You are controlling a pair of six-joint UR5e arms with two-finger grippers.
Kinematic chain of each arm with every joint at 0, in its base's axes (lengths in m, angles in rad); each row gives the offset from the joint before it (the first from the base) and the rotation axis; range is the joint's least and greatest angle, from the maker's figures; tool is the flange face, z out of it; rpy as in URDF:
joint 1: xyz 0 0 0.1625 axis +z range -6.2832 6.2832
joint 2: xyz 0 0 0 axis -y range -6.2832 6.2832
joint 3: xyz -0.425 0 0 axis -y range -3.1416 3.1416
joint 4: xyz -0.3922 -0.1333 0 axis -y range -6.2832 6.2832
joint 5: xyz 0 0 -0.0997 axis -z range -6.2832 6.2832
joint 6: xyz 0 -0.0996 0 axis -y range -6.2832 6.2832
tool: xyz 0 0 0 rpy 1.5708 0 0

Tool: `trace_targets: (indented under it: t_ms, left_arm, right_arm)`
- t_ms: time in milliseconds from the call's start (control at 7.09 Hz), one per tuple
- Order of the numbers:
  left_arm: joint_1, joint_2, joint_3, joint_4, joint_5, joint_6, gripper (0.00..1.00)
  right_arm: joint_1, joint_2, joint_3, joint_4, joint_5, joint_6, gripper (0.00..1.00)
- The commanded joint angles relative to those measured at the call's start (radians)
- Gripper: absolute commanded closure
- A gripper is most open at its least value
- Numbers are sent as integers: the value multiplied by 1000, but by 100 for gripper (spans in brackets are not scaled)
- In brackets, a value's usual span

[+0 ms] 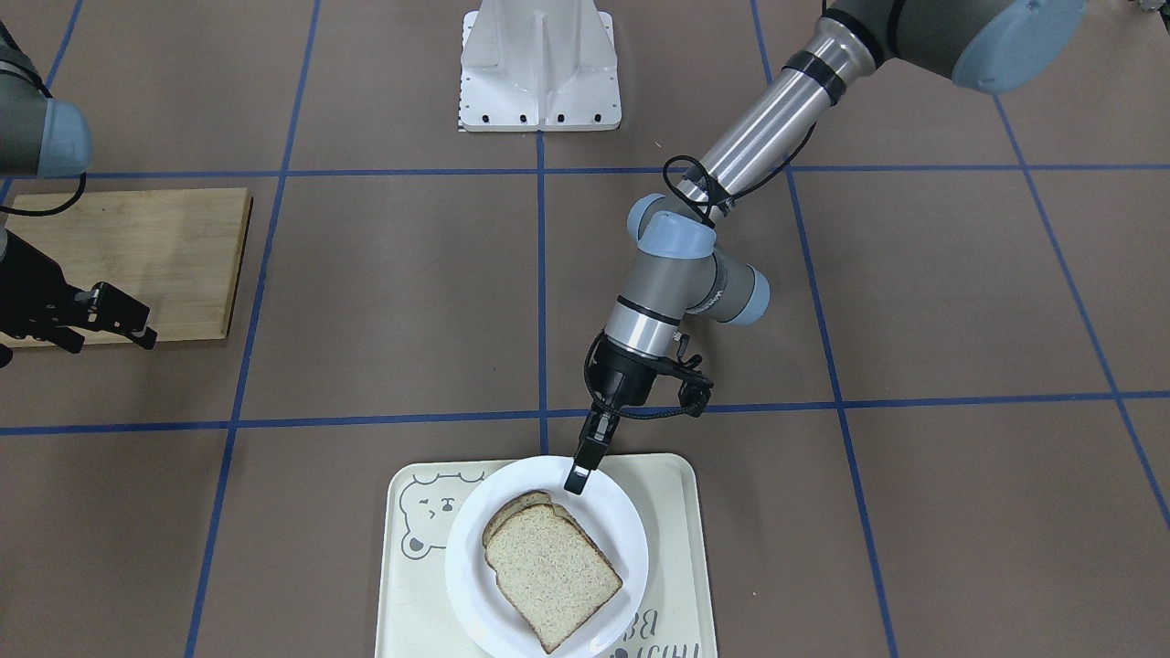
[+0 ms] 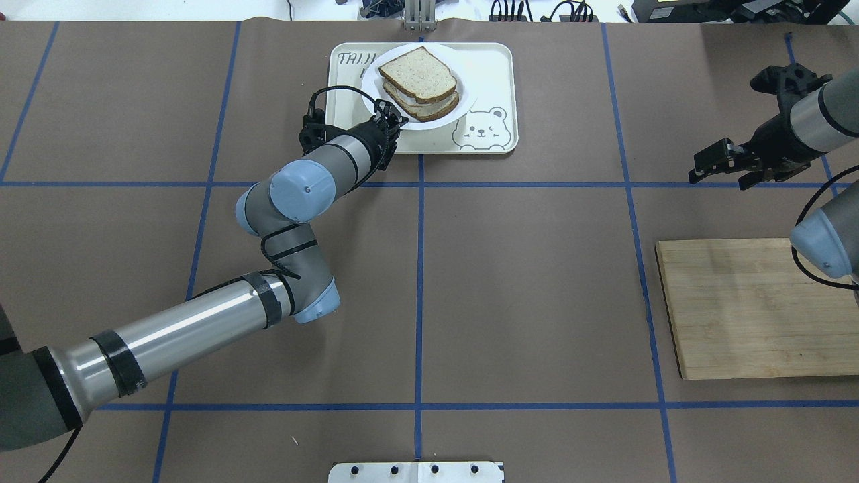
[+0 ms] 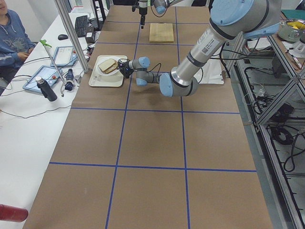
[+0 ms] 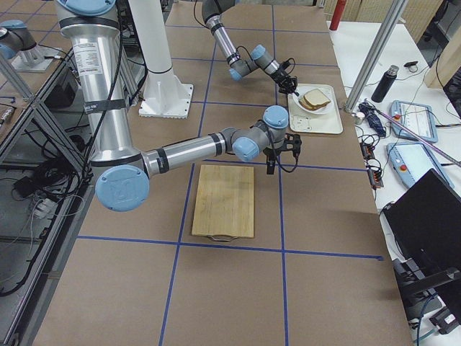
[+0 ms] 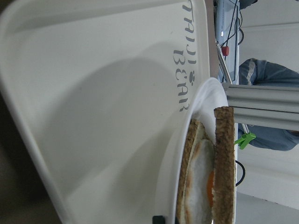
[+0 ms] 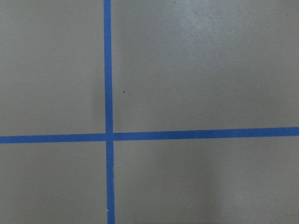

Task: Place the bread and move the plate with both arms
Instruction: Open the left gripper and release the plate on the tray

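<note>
- The left arm [image 2: 201, 322] comes in from the lower left of the overhead view and reaches across the brown table [image 2: 537, 282] to the far edge.
- The left gripper [image 1: 578, 480] points down at the near rim of the plate [image 1: 471, 594]. Its fingers are seen edge-on and look close together. The tip lies over the rim, and the wrist view shows one black fingertip [image 5: 158, 219] against the plate's edge. The jaws are clamped on the rim.
- A cream tray [image 2: 496, 80] with a bear drawing [image 2: 480, 127] sits at the table's far edge, under the left gripper, with grey lettering along one end.
- The plate is held up above the tray's lettered half, overlapping the letters, away from the bear.
- The bread [image 2: 417, 72] is on the plate as the top of a stack, skewed a little against the slice under it [image 2: 439, 107]. The left wrist view shows it edge-on with a fried egg [image 5: 201, 186] between the two slices.
- The right gripper [image 2: 721, 176] hangs above bare table, well apart from the tray. Its jaws are spread and hold nothing. Its wrist camera sees only the table and two crossing lines of blue tape [image 6: 108, 136].
- A wooden cutting board [image 2: 738, 308] lies flat at the right, nearer the robot than the right gripper, partly under the right arm [image 2: 829, 235].
</note>
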Motion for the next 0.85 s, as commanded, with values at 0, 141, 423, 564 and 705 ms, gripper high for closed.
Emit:
trace_targets:
  t_ms: [0, 141, 423, 564, 705]
  left_arm:
    - [0, -8, 30, 0, 3, -4, 100]
    - [0, -10, 29, 2, -6, -4, 96]
    - [-3, -8, 5, 0, -10, 20, 2]
    - [-14, 57, -114, 2, -29, 46, 2]
    - [-14, 175, -287, 2, -69, 87, 2]
  right_arm:
    - [-2, 5, 0, -2, 0, 0, 0]
    - [-2, 7, 2, -2, 0, 0, 0]
    - [-1, 5, 23, -2, 0, 4, 0]
    - [-1, 3, 25, -5, 2, 4, 0]
    - [-1, 5, 26, -5, 5, 4, 0]
